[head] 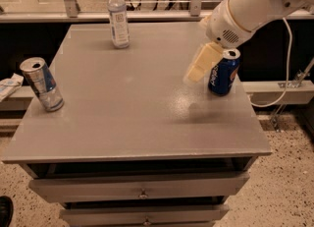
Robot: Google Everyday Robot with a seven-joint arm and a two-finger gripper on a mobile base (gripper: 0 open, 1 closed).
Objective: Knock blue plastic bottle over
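The blue plastic bottle point(118, 15), clear with a white cap and a pale label, stands upright at the far edge of the grey table point(132, 98), left of middle. My gripper point(195, 73) hangs from the white arm over the right part of the table, just left of the dark blue Pepsi can point(223, 72). It is well to the right of the bottle and nearer the front, not touching it.
A silver-blue slim can point(42, 84) stands near the table's left edge. The Pepsi can stands close to the right edge. Drawers sit below the front edge. A rail and a cable run behind and to the right.
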